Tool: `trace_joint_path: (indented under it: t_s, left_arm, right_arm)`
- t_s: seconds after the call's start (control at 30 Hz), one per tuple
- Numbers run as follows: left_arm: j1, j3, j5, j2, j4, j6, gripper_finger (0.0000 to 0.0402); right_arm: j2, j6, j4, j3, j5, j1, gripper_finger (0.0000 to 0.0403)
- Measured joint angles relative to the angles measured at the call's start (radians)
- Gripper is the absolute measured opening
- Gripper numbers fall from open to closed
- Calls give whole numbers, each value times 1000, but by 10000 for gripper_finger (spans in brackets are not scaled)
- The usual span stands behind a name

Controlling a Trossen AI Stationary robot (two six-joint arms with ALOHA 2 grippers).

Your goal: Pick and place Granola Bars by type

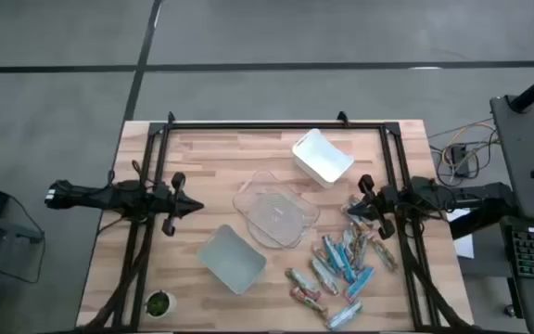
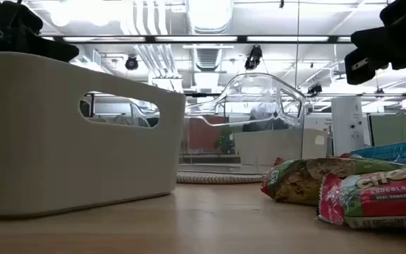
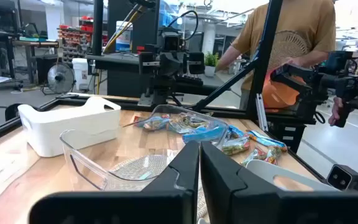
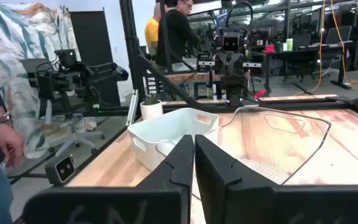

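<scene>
The granola bars point(image 1: 343, 267) lie in a loose pile on the table's near right part, in blue, red/pink and greenish-brown wrappers. In the low view a brown bar point(image 2: 309, 180) and a pink bar point(image 2: 376, 199) lie flat at the right. My right gripper point(image 1: 352, 208) hovers shut over the far end of the pile, high above the table point(image 2: 390, 39), with its fingers together in its wrist view point(image 4: 194, 163). My left gripper point(image 1: 196, 206) waits shut at the table's left, left of the clear bin point(image 3: 199, 169).
Three bins stand mid-table: a white one point(image 1: 323, 156) far, a clear one point(image 1: 274, 213) in the middle, a pale grey-green one point(image 1: 232, 260) near. A small potted plant point(image 1: 158, 303) sits at the near left corner. A person point(image 3: 291, 43) stands beyond the table's right side.
</scene>
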Motion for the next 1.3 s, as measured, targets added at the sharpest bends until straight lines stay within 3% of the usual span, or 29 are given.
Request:
trace_joint_path:
  t_s: [1.3]
  left_arm:
    - [0,0,0,0,0,0,0]
  right_arm:
    - [0,23,68,0,2,0,9]
